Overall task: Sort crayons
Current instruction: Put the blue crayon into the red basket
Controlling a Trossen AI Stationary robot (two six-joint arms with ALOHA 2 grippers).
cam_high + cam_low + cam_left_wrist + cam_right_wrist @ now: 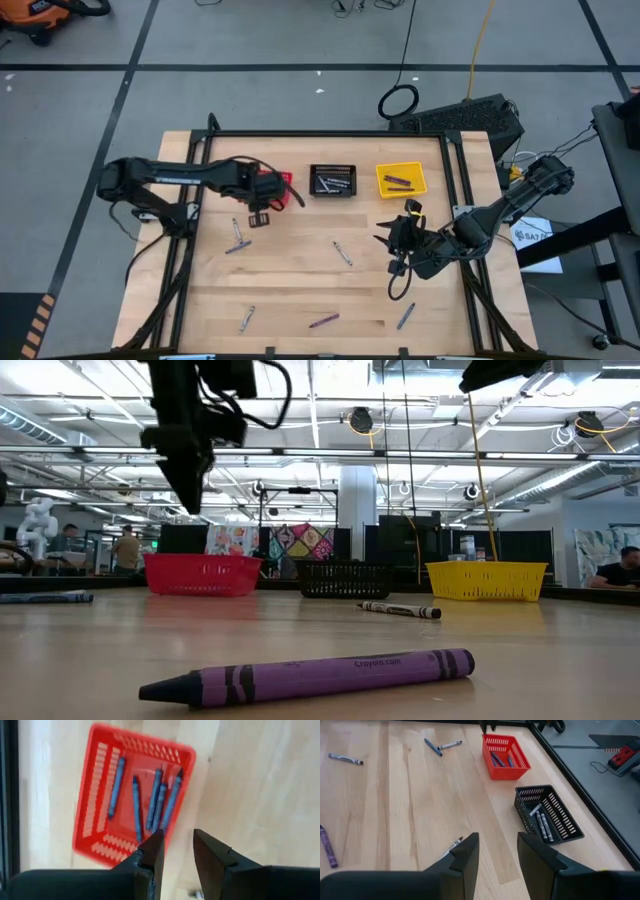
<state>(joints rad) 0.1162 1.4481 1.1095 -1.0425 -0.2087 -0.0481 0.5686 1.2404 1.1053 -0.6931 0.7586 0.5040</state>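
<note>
My left claw [175,851] hangs empty, fingers spread, over the red basket [95,795] holding five blue crayons [156,800]; my right claw [496,851] waits spread above the bench [395,795]

The purple crayon [310,676] lying nearest in the low view carries the word "Crayola" on its wrapper. Print on a white sheet [533,237] beside the surface is too small to read.
</note>
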